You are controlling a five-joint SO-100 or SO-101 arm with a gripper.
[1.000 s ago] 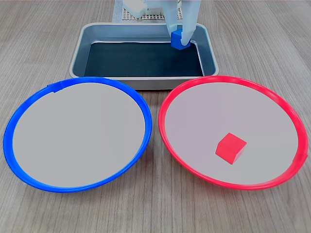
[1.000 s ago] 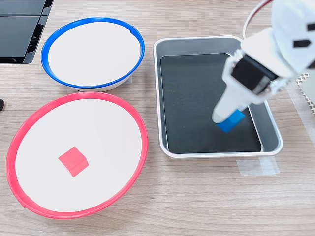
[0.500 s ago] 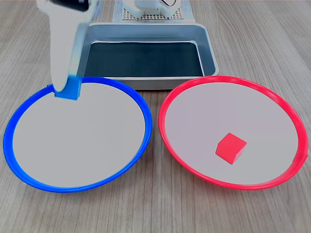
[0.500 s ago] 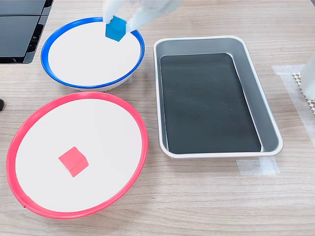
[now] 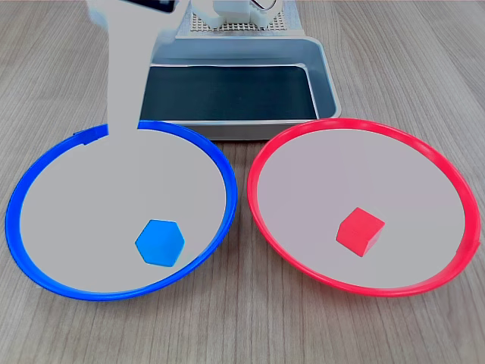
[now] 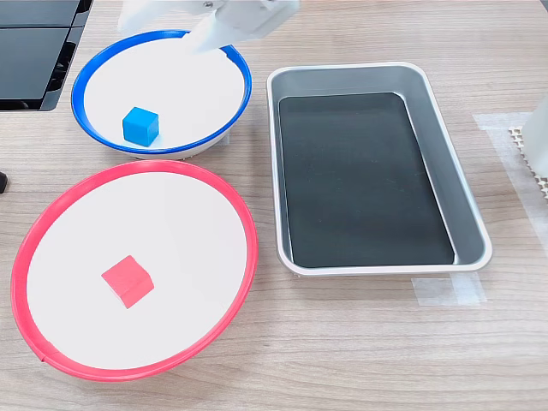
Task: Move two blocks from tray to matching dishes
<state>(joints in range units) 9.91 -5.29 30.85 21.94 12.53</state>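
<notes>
Blue block (image 5: pixel 160 243) sits in the blue dish (image 5: pixel 30 186), well clear of the gripper (image 6: pixel 195 38), whose jaws look empty, probably parted.

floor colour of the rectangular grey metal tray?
Black, inside the rectangular grey metal tray; clearest in the second exterior view.

Blue block (image 5: pixel 160 243) in blue-rimmed dish (image 5: pixel 45 171); red block (image 5: pixel 360 230) in red-rimmed dish (image 5: pixel 439 171)
</notes>
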